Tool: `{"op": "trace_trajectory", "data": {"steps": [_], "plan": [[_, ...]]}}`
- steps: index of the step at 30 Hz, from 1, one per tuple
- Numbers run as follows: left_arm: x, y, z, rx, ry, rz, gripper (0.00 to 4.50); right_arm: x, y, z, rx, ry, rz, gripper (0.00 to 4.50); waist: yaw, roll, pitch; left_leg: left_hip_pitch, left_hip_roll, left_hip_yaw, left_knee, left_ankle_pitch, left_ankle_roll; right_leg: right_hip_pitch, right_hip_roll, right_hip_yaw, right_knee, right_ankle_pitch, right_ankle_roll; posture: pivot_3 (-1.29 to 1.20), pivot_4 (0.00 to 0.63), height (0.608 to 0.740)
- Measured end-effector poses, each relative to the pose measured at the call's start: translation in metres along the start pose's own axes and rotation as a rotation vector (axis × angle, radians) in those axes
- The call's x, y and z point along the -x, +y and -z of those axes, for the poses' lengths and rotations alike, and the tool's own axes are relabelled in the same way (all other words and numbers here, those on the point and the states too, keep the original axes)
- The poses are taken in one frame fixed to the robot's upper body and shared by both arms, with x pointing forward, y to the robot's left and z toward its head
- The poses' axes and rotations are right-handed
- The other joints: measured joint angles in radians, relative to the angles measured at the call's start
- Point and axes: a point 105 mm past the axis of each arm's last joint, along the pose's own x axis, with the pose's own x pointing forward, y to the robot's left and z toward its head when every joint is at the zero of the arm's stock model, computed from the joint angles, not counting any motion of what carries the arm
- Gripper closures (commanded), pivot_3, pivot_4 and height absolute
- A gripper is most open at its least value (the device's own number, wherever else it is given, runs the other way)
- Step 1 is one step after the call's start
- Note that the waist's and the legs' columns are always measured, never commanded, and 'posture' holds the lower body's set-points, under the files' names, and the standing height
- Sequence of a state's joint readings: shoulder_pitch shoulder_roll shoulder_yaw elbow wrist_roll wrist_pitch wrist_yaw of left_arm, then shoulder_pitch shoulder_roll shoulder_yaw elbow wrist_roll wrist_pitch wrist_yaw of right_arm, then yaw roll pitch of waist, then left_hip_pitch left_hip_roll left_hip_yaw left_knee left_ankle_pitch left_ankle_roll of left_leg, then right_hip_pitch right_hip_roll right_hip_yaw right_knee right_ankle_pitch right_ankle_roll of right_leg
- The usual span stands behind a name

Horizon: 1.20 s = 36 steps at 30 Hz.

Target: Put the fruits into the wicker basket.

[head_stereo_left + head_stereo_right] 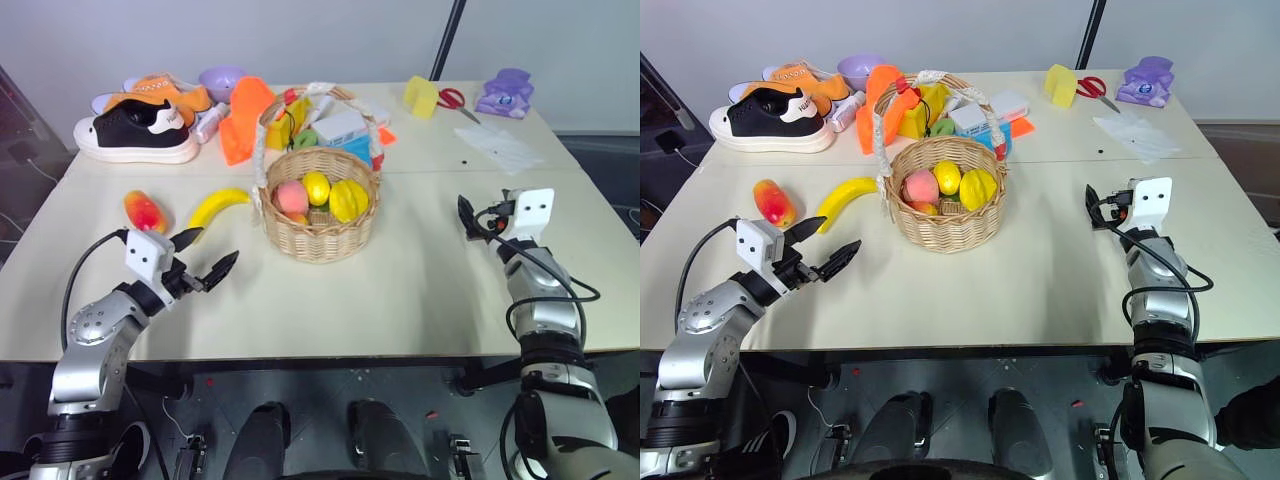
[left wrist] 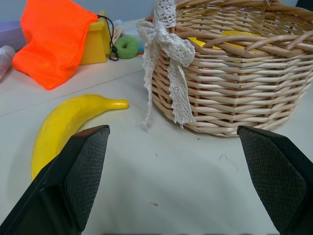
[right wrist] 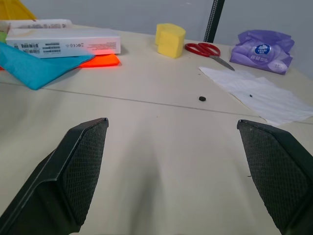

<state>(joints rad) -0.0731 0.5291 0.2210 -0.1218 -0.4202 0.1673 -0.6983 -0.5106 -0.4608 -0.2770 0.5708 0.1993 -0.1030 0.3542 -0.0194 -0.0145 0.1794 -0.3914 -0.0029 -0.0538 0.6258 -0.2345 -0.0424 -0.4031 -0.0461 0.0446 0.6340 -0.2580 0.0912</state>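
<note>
Two fruits still outside basket (image 1: 320, 215); both grippers empty, jaws apart.
Banana (image 1: 218, 206) lies just beside the basket wall, mango (image 1: 145, 211) farther left; left gripper (image 1: 205, 258), reaching, may nudge the basket or roll the banana; right gripper (image 1: 468, 215) is well apart.

Even, bright, diffuse light from overhead; no hard glare on the pale beige worktop (image 1: 420, 290). Shadows are soft and short: a faint one hugs the base of the round tan wicker basket (image 1: 318, 215), another sits under the curved yellow banana (image 2: 63, 125) in the left wrist view. Below the worktop edge the head views fall off to dark. Head views are sharp centre to edge, with slight wide-angle bowing at the borders. In both wrist views the black textured fingers (image 3: 73, 176) close to the lens are soft, while the background stays crisp.
</note>
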Motion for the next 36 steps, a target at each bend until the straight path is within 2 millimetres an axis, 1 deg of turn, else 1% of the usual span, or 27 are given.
{"op": "trace_trajectory", "data": {"steps": [5, 13, 20, 23, 27, 33, 36], "plan": [[0.000, -0.003, -0.003, -0.038, -0.017, 0.020, 0.00, 0.000, 0.001, 0.001, -0.003, 0.001, 0.000, 0.09, 0.000, 0.000, 0.000, 0.000, 0.000, 0.000, 0.000, 0.000, 0.000, 0.000, 0.000, 0.000, 0.000, 0.000, -0.001, 0.00, 0.150, 0.740], [-0.001, -0.004, -0.003, -0.030, -0.024, 0.025, 0.00, 0.001, 0.001, 0.002, -0.002, 0.003, 0.000, 0.09, 0.000, 0.000, 0.000, 0.000, 0.000, 0.000, 0.000, 0.000, 0.000, 0.000, 0.000, 0.000, 0.000, 0.000, 0.000, 0.00, 0.150, 0.740], [-0.001, -0.005, -0.002, -0.027, -0.027, 0.022, 0.00, 0.001, 0.002, -0.002, 0.003, -0.009, -0.010, 0.09, 0.000, 0.000, 0.000, 0.000, 0.000, 0.000, 0.000, 0.000, 0.000, 0.000, 0.000, 0.000, 0.000, 0.000, 0.000, 0.00, 0.150, 0.740], [-0.002, -0.006, 0.001, -0.008, -0.032, 0.009, 0.00, 0.003, 0.002, 0.002, 0.000, 0.001, -0.010, 0.09, 0.000, 0.000, 0.000, 0.000, 0.000, 0.000, 0.000, 0.000, 0.000, 0.000, 0.000, 0.000, 0.000, 0.000, 0.000, 0.00, 0.150, 0.740], [0.002, -0.009, 0.010, 0.015, -0.009, 0.002, 0.00, 0.003, 0.004, 0.003, -0.002, 0.002, -0.016, 0.09, -0.001, 0.000, 0.000, 0.000, 0.000, 0.000, 0.000, 0.000, 0.000, 0.000, 0.000, 0.000, 0.000, 0.000, 0.000, 0.00, 0.150, 0.740], [0.007, 0.001, 0.008, 0.011, -0.017, -0.061, 0.00, 0.007, 0.008, -0.001, -0.001, -0.018, -0.057, 0.09, 0.000, 0.000, 0.000, 0.000, 0.000, 0.000, 0.000, 0.000, 0.000, 0.000, 0.000, 0.000, 0.000, 0.000, 0.000, 0.00, 0.150, 0.740], [0.013, 0.008, 0.007, 0.011, -0.038, -0.135, 0.00, 0.021, 0.016, -0.008, 0.009, -0.060, -0.122, 0.09, 0.004, 0.000, 0.000, 0.000, 0.001, -0.001, 0.000, 0.000, 0.000, 0.000, 0.000, 0.000, 0.000, 0.000, 0.001, 0.00, 0.150, 0.740]]}}
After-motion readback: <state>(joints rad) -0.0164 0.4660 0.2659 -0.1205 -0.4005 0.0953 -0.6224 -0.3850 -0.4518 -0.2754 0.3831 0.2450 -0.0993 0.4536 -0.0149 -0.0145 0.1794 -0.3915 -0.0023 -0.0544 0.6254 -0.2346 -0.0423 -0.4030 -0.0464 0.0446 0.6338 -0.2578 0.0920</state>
